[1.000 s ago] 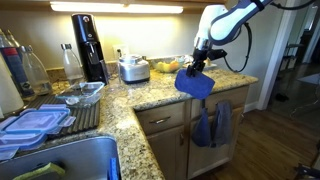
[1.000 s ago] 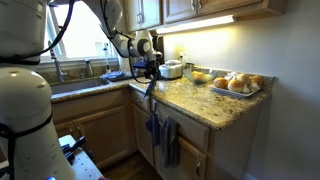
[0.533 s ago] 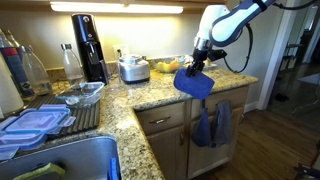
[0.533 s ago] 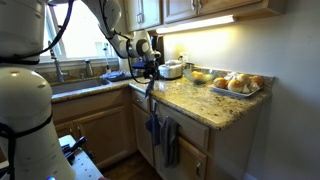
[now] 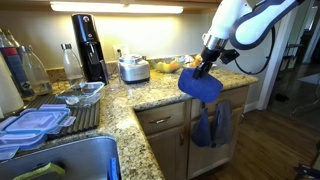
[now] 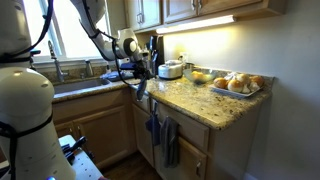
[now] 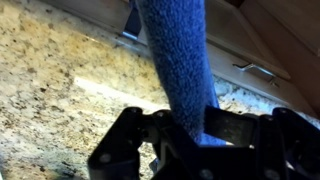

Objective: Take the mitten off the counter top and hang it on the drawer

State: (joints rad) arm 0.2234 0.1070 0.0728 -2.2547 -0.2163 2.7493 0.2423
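My gripper [image 5: 207, 68] is shut on the blue mitten [image 5: 200, 86], which hangs from the jaws in the air just past the rounded front edge of the granite counter top [image 5: 150, 92]. In the wrist view the mitten [image 7: 178, 60] runs up from between the fingers [image 7: 230, 125] over the counter top [image 7: 60, 80] towards wooden drawer fronts [image 7: 265, 35]. The drawer [image 5: 238, 97] lies at the top right of that view. In an exterior view the gripper [image 6: 142, 78] stands at the counter corner; the mitten there is a dark blue strip hanging from the jaws.
A darker blue mitt [image 5: 203, 130] and a greyer towel [image 5: 223, 122] hang on the drawer front. The adjoining drawer [image 5: 165, 118] has a bare handle. A rice cooker [image 5: 133, 68], a soda maker [image 5: 88, 45], food trays [image 6: 232, 84] and a sink [image 5: 60, 160] are on the counter.
The gripper has carried the mitten a little outward, away from the counter and over its front edge. The arm's pose has shifted with it.
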